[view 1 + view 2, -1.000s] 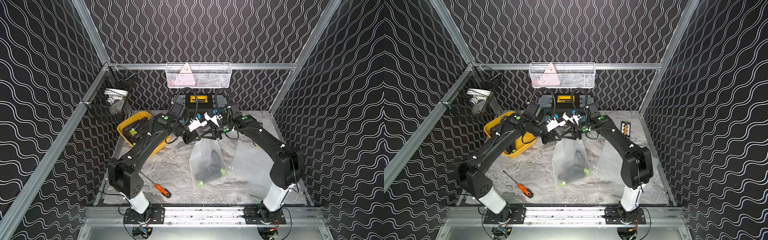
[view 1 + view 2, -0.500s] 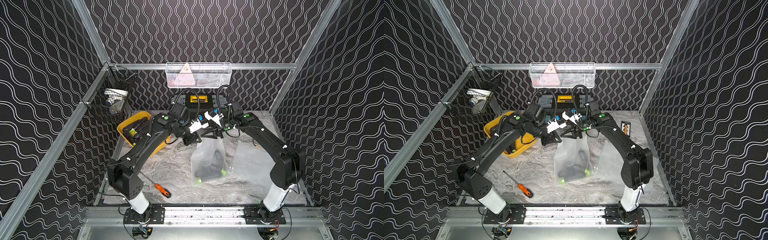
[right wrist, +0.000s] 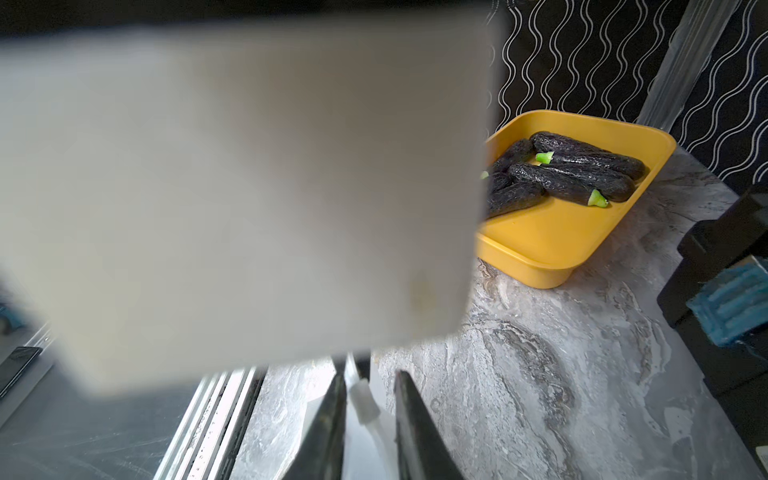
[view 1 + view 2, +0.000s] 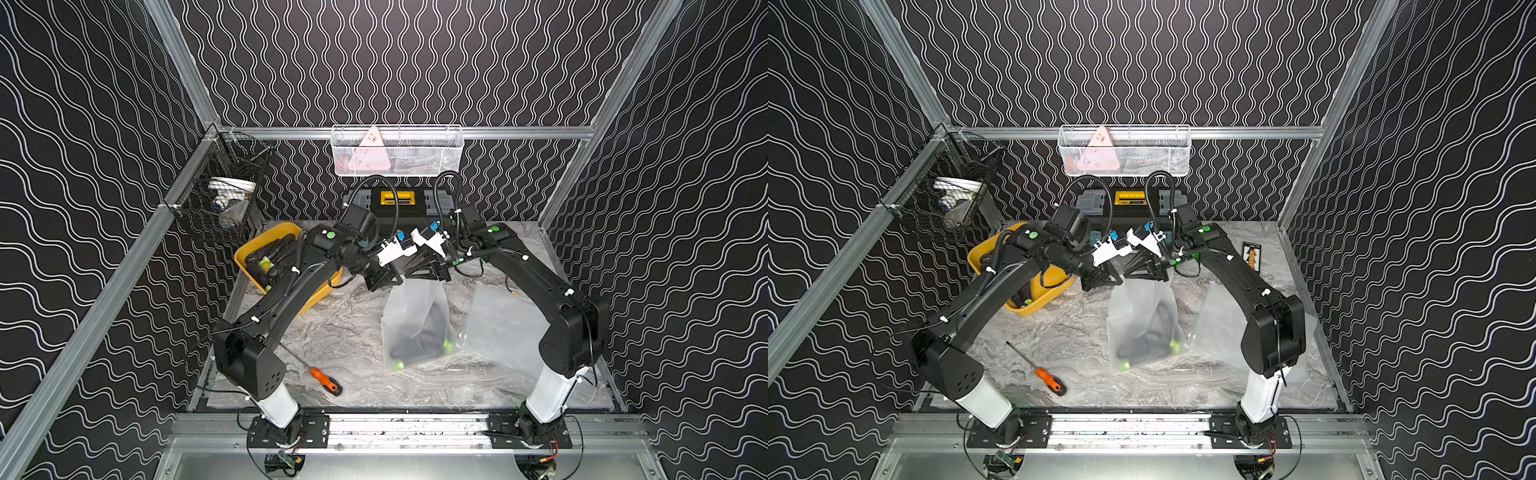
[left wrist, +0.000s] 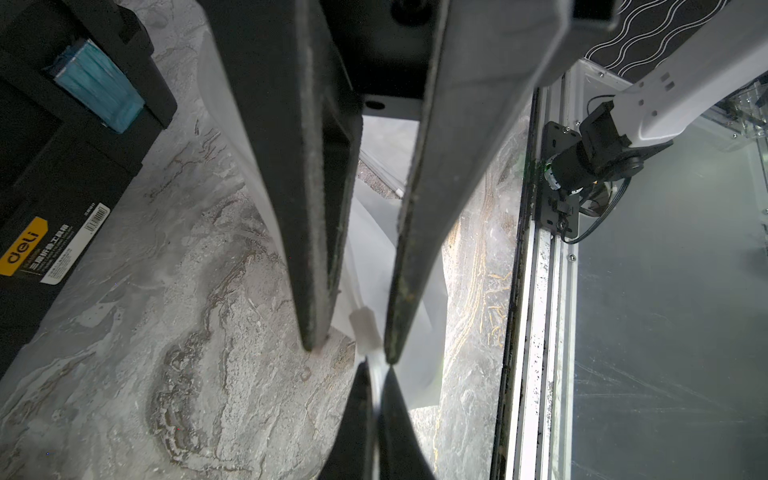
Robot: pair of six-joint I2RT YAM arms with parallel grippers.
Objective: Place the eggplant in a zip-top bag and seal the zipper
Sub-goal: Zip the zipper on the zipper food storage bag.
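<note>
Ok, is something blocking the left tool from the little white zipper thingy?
Nothing visible. The white slider sits between the fingers of the right tool, on the bag rim. The left tool pinches that rim just past it.

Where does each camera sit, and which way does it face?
Top views: high at the front, looking down and back at the bag; both arms show.
Left wrist: on the left arm, looking along the left tool to the slider.
Right wrist: on the right arm, facing the tray; a white blur covers most, own finger tips clear at the bottom.
Shared: both wrist views show the slider.
</note>
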